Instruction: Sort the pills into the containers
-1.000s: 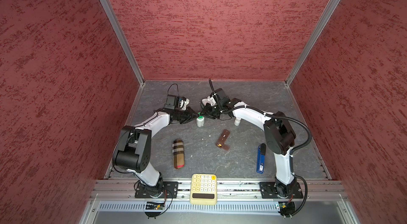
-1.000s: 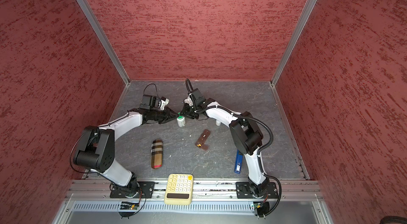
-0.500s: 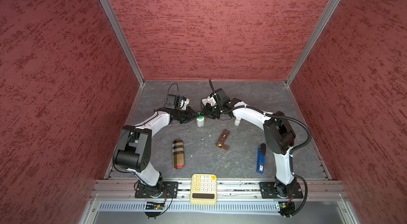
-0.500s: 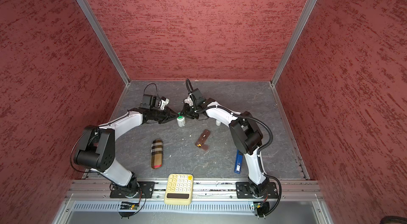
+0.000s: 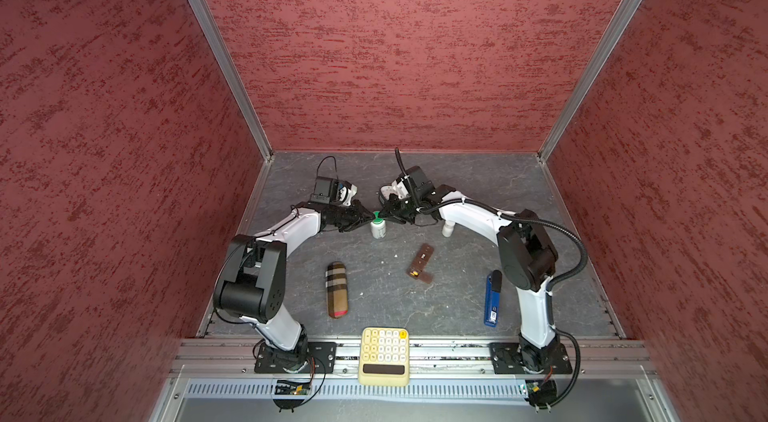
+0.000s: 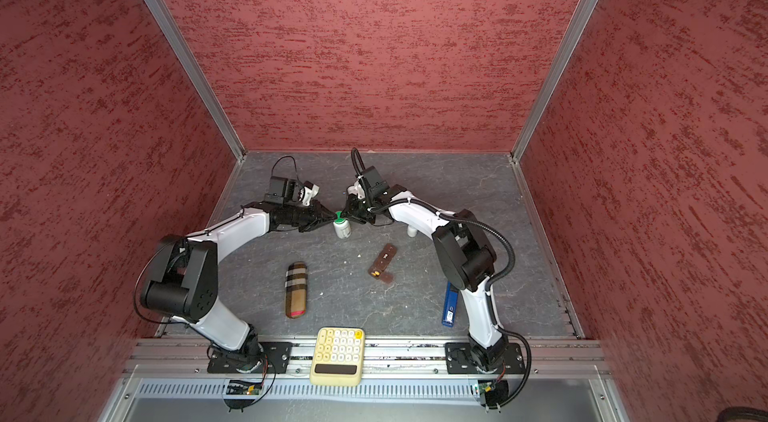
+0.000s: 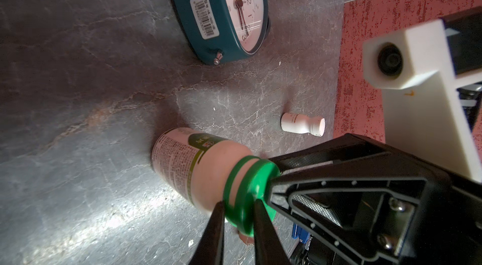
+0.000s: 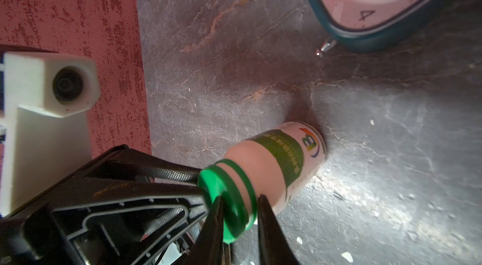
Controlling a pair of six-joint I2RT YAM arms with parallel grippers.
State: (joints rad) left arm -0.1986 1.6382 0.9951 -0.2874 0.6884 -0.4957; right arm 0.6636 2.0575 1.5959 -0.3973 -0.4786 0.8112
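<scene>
Red textured walls (image 5: 374, 46), grey marbled floor (image 5: 457, 316)

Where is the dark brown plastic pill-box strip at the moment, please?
In a top view the pill-box strip lies right of centre on the grey table, between the plaid oblong case and the blue rectangular device.

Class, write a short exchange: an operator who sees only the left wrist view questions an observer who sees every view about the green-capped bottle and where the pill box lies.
Operator: My left gripper pinches the green cap. Where is the pill box?
Observer: In both top views the brown pill box lies flat on the table, nearer the arm bases than the bottle and toward the right arm's side.
Operator: Is the right gripper around the cap too?
Observer: Yes. In the right wrist view the right gripper has one finger on each side of the cap.
</scene>
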